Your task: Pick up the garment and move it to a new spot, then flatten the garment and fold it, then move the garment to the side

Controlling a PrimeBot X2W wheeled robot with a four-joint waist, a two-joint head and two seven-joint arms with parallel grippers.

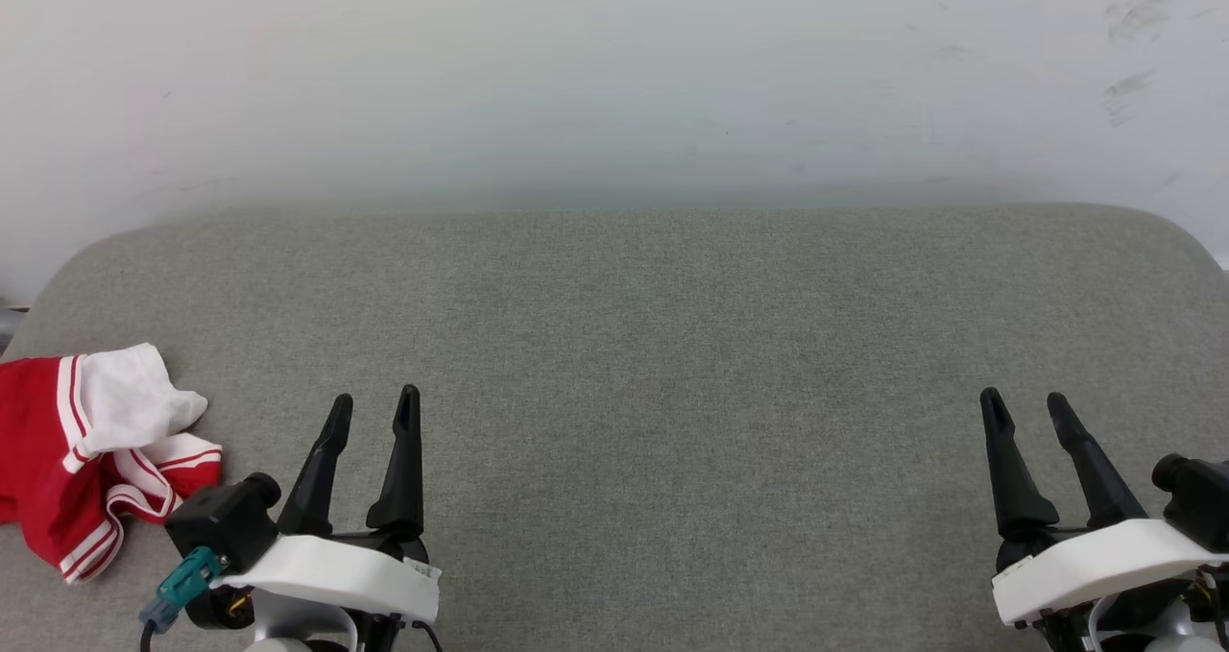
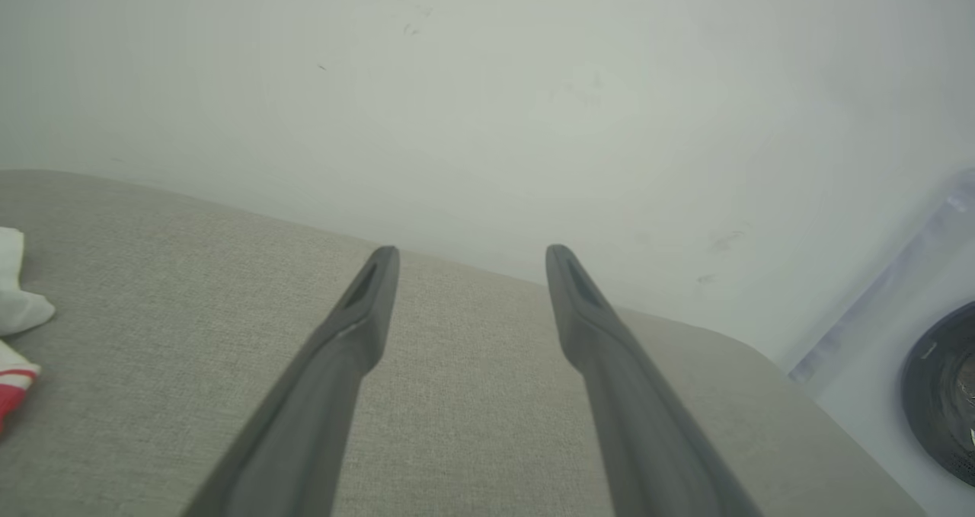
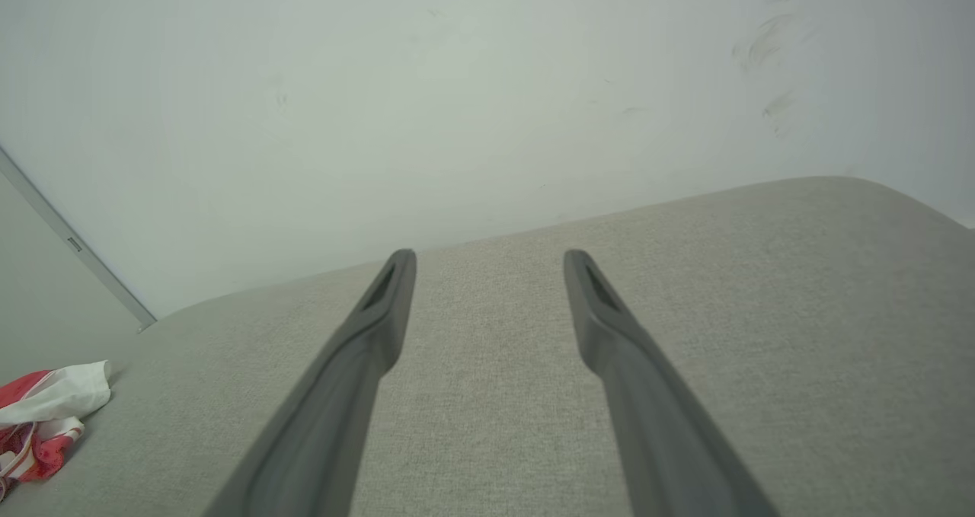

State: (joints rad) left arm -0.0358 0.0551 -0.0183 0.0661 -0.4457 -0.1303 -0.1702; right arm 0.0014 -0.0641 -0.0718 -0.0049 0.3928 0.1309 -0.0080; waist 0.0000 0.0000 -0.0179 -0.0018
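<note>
lying bunched near the front left corner of the grey cloth-covered surface (image 1: 672, 326), the garment (image 1: 86, 460) is a crumpled red shirt. one white sleeve is flopped over its top, and red-and-white striped bands curl along its right side. part of it runs past the left border of the head view, so its full outline cannot be told.

the left gripper (image 1: 375, 398) hangs over the front edge of the surface, just to the right of the garment. its two dark fingers are spread apart with nothing between them, and they point toward the back edge. its fingertips are clear of the cloth. the black camera block on its wrist sits close to the striped hem, though whether they touch cannot be told. in the left wrist view the white sleeve and a bit of striped trim peek in at the left border, well off to the side of the fingers.

the right gripper (image 1: 1023, 399) hangs over the front right part of the surface, well apart from the garment. its fingers are likewise spread and hold nothing.

behind the back edge rises a pale wall (image 1: 614, 76) with a few grey scuff marks (image 1: 1133, 18) toward its upper right.
</note>
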